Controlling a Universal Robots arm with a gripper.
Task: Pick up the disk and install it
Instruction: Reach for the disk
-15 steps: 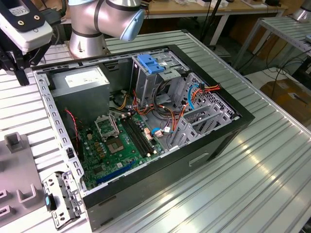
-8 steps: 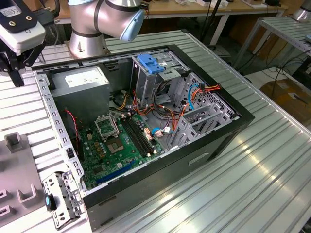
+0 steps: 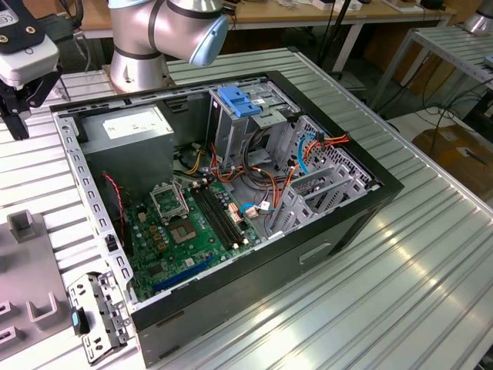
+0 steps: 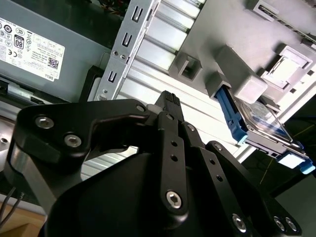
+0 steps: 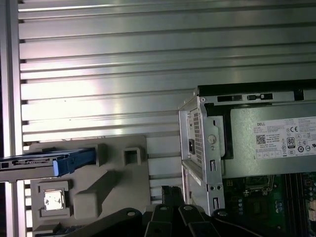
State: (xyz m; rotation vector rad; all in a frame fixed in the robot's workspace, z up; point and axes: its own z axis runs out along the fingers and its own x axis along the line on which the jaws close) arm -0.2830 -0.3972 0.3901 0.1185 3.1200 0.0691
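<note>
— What's your gripper doing?

— My gripper [image 4: 169,97] is clenched, pads pressed together with nothing between them. It hangs outside the open computer case [image 3: 231,301], just past the case's power supply [image 3: 127,127] end, over the ribbed aluminium table [image 3: 400,293].

— Touching anything?

— No. The case's corner post is near my fingers in the first wrist view, but apart from them.

— And the disk?

— The disk [image 5: 44,163] is outside the case. It sits in a grey fixture [image 5: 118,182] that lies on the table beside the case's power supply end, with a strip of bare table between fixture and case. The disk is at the fixture's edge farthest from the case. In the second wrist view its blue rail [image 4: 229,111] is tucked against one of the fixture's raised grey blocks. I can't tell whether it stands on edge or leans.

— How close are you to it?

— Well apart; my fingers are nearer the case than the disk.

— Inside the case?

— The motherboard [image 3: 192,223] lies on the case floor. At the end of the case away from the power supply, a drive cage [image 3: 231,131] stands upright with a light blue latch plate [image 3: 235,100] on top.
</note>
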